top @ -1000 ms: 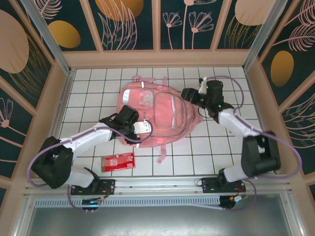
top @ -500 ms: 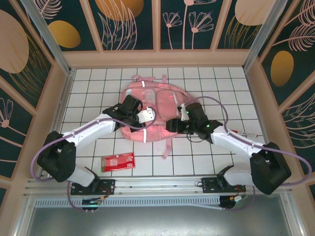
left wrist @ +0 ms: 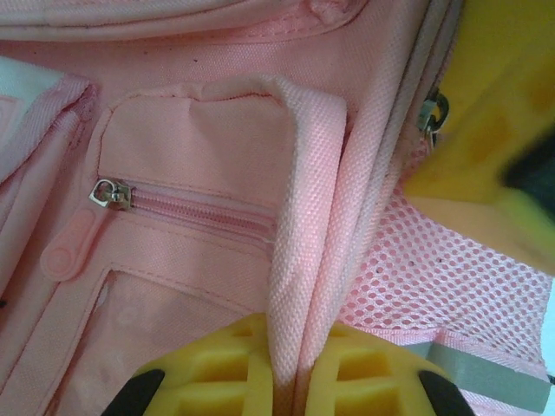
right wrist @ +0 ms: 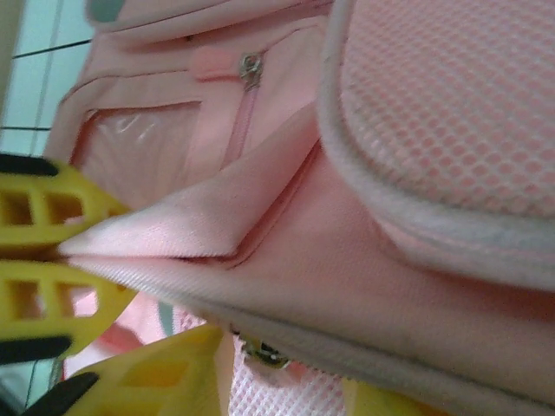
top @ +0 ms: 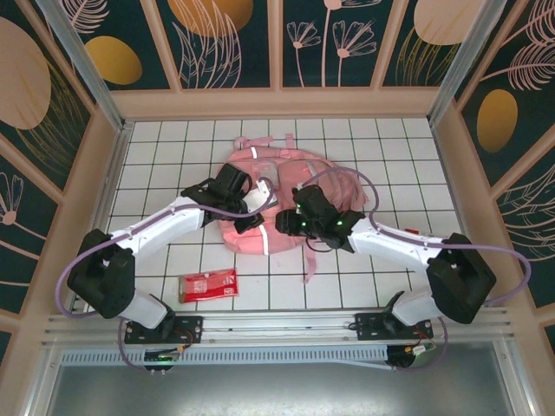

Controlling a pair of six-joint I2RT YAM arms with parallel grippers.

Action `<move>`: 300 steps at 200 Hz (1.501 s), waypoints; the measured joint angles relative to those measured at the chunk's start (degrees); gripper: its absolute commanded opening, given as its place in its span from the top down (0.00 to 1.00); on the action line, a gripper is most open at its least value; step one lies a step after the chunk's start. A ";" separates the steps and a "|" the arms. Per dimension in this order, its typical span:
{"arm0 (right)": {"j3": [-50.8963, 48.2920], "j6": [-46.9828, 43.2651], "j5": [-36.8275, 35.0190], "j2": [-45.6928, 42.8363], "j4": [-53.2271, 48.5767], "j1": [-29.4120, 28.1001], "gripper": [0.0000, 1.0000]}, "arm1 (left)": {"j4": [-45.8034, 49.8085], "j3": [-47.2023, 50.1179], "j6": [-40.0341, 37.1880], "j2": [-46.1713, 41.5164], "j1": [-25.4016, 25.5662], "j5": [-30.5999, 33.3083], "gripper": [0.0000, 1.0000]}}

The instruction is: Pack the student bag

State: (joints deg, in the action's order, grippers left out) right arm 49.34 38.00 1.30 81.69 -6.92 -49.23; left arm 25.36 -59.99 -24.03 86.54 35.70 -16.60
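The pink student bag (top: pixel 286 173) lies bunched in the middle of the tiled table. My left gripper (top: pixel 258 208) is at its near left part, shut on a raised fold of the pink fabric (left wrist: pixel 299 286) beside a zip pocket (left wrist: pixel 173 212). My right gripper (top: pixel 288 222) is just right of it. Its jaws stand apart around the bag's mesh edge (right wrist: pixel 286 394), where a metal zip pull (right wrist: pixel 263 352) hangs. In the right wrist view the left fingers (right wrist: pixel 43 260) pinch the fold. A right finger (left wrist: pixel 486 113) shows in the left wrist view.
A red flat packet (top: pixel 208 284) lies on the tiles near the front left, apart from the bag. A pink strap (top: pixel 310 264) trails toward the front. Wooden walls (top: pixel 113 173) close the table on three sides.
My left gripper has shut on the bag's fabric and drawn it up and right. My right arm swung from the bag's far right side to its near middle, its jaws narrowing. The bag has bunched.
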 measured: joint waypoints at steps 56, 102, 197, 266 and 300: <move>5.70 3.15 -10.10 4.11 -6.29 -2.99 1.00 | -2.45 0.96 1.20 0.09 -0.24 1.09 1.00; 3.67 -0.42 -2.56 -1.11 -10.10 6.43 1.00 | -8.57 4.74 -1.73 -1.90 -2.34 4.04 1.00; -2.19 -19.78 16.39 -7.30 -7.37 22.21 1.00 | -14.10 -1.95 1.44 3.34 -17.03 9.92 0.36; 1.55 -18.60 20.28 6.99 3.15 6.86 1.00 | -6.56 -14.60 37.33 5.55 -22.56 0.87 0.45; 4.70 -16.63 21.18 13.11 7.37 5.27 1.00 | -4.15 -2.97 47.41 1.25 -17.75 -4.15 0.42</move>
State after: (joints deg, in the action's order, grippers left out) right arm 54.04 21.37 22.48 94.80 0.45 -43.97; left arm 21.21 -62.96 23.38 87.79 17.96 -20.75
